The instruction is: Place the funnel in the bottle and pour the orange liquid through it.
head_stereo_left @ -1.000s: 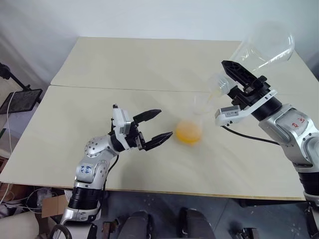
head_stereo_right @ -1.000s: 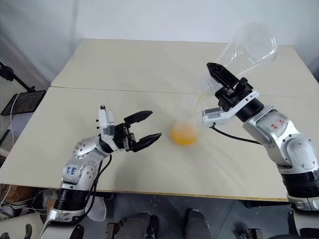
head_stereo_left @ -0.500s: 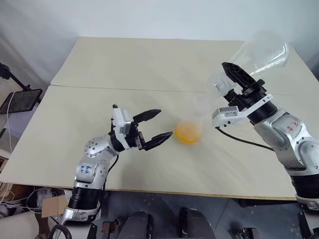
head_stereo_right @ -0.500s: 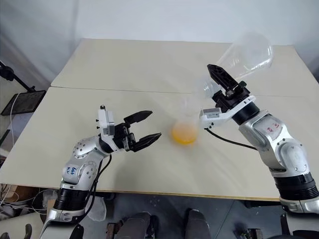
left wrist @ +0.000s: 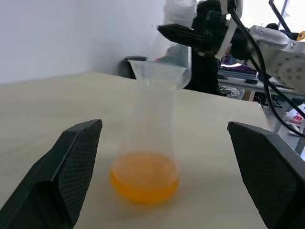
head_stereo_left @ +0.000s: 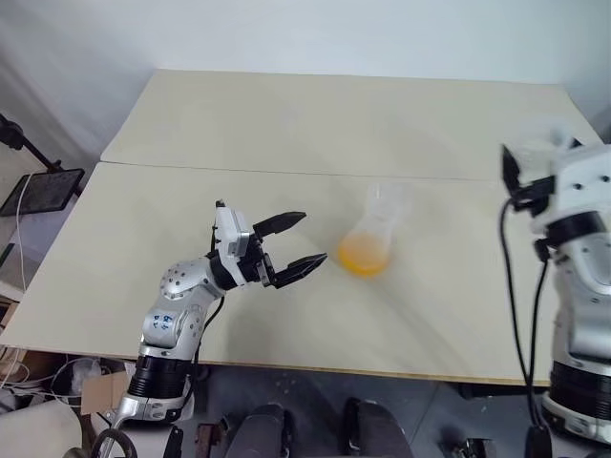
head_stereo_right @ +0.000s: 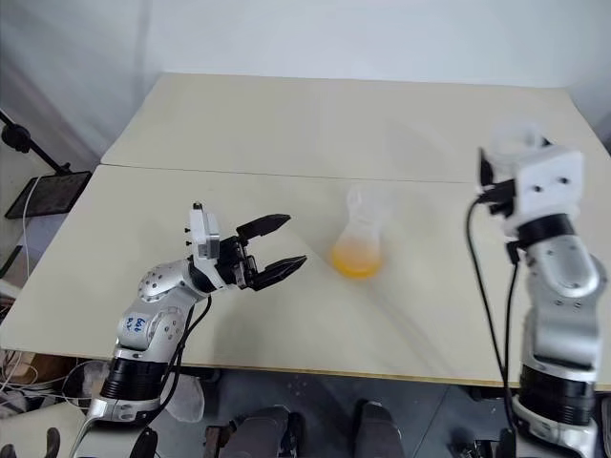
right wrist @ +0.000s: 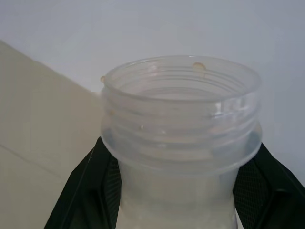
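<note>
End effector (right wrist: 176,191) upright around flask (right wrist: 181,138)

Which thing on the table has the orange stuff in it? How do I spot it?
Look at the pale table. Just past the open left gripper stands the bottle, frosted, with a narrow neck. Its base holds the orange liquid, the sole bright colour.

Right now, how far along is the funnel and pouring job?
Looks mostly done: the funnel sits in the bottle's neck and the orange liquid pools in its base. In hand: the right fingers grip the clear flask, upright, seemingly empty. Left: probably just setting it down; the left fingers stand open beside the bottle.
</note>
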Controlling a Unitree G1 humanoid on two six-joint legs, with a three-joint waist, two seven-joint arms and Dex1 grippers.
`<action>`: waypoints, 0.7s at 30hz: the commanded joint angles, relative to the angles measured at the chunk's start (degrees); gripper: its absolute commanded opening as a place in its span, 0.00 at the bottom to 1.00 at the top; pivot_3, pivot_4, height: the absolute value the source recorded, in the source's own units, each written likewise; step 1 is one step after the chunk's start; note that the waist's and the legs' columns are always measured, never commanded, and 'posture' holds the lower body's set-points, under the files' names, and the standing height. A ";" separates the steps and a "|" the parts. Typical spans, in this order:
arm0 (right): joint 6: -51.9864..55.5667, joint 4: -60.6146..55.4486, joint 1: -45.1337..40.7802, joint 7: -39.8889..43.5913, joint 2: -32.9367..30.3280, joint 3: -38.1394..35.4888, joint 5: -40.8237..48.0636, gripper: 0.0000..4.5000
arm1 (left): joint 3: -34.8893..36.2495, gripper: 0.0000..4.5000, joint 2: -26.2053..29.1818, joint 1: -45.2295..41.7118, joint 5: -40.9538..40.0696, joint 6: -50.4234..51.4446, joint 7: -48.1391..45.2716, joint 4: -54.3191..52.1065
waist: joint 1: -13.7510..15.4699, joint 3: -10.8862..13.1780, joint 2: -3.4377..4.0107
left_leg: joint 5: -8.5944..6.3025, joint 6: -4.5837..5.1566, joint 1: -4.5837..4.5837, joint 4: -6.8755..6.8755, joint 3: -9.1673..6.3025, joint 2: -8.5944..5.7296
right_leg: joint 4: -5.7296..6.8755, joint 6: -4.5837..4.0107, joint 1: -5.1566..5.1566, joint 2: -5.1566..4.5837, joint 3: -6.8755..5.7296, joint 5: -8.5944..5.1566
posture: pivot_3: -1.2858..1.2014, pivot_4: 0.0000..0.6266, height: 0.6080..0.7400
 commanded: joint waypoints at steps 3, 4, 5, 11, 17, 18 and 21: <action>-0.64 5.10 3.03 -3.72 -0.04 -9.14 3.67 0.57 | -0.51 1.00 0.15 -0.82 -0.48 -0.14 -0.64 -1.13 | -0.14 0.00 0.01 | 0.01 -0.01 0.04 -0.01 0.04 0.06 | 0.04 -0.01 0.00 0.05 0.01 0.00 | 0.52 0.24 1.00; -0.95 6.45 3.30 -4.13 0.07 -10.16 4.44 0.57 | -0.55 1.00 0.24 -0.89 -0.57 -0.04 -0.79 -1.10 | -0.22 -0.01 0.02 | 0.01 -0.01 0.07 -0.01 0.08 0.07 | 0.05 -0.01 0.00 0.05 0.03 0.00 | 0.52 0.24 1.00; -2.03 8.00 3.58 -4.76 0.25 -11.32 5.05 0.57 | -0.58 1.00 0.36 -0.94 -0.67 0.09 -0.93 -1.10 | -0.26 -0.01 0.02 | 0.01 0.00 0.09 -0.01 0.12 0.07 | 0.05 -0.01 0.00 0.05 0.06 0.00 | 0.52 0.24 1.00; -5.57 14.10 4.14 -7.84 2.09 -15.22 9.10 0.57 | -0.44 1.00 0.88 -2.21 -0.74 0.57 -1.72 -0.39 | -0.24 -0.02 0.04 | 0.02 0.00 0.08 -0.01 0.13 0.07 | 0.05 -0.01 -0.01 0.04 0.08 0.00 | 0.52 0.24 1.00; -7.85 18.40 5.51 -12.31 0.82 -15.22 6.92 0.57 | -0.54 1.00 0.77 -3.05 -0.73 0.92 -2.03 -0.09 | -0.11 -0.04 0.07 | 0.02 0.01 0.07 -0.01 0.12 0.05 | 0.04 -0.01 -0.01 0.02 0.08 0.00 | 0.52 0.24 1.00; -7.51 18.90 5.66 -13.01 0.73 -15.07 6.71 0.57 | -0.54 1.00 0.75 -3.13 -0.70 0.93 -2.13 0.01 | -0.11 -0.04 0.07 | 0.02 0.01 0.06 -0.01 0.12 0.05 | 0.04 -0.01 -0.01 0.02 0.09 0.00 | 0.52 0.24 1.00; -9.49 20.34 6.01 -16.14 2.00 -15.76 6.96 0.73 | -0.51 1.00 0.74 -3.27 -0.69 1.02 -2.30 0.10 | -0.15 -0.04 0.08 | 0.02 0.01 0.07 -0.01 0.12 0.05 | 0.03 -0.01 -0.01 0.03 0.09 -0.01 | 0.52 0.24 1.00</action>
